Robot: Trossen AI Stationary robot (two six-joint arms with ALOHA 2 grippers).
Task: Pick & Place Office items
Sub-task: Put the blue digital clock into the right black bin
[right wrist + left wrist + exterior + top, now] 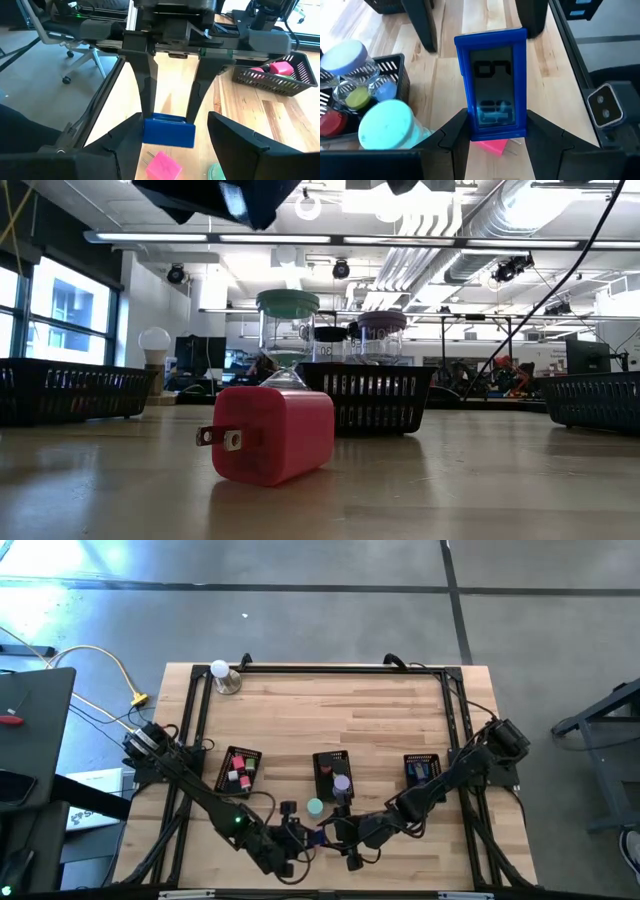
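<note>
Currently, the left gripper (495,142) holds a dark blue rectangle (494,82) clamped between its two fingers (454,135), above the front centre of the wooden table (330,715). The fingers are part-way closed, pressing on the rectangle's two narrow sides. In the left wrist view, the rectangle's long axis runs straight out from the gripper, with a display face turned toward that camera.

Directly opposite, the right gripper (172,131) faces the same rectangle with its fingers spread wider than the piece; contact cannot be confirmed from the pictures.

Below the held piece, a pink block (272,434) with two metal prongs lies on the table, prongs horizontal and pointing to the left in the low view.

Nearby items: a clear container with a teal lid (315,807) stands on the table just beside the grippers. Behind it is the middle black mesh tray (322,758), containing a clear container with a purple lid, among others. A second mesh tray (250,755) to the left holds red and pink pieces; a third (432,759) to the right holds blue pieces. A white ball on a metal base (222,674) stands at the far left corner, well apart.
</note>
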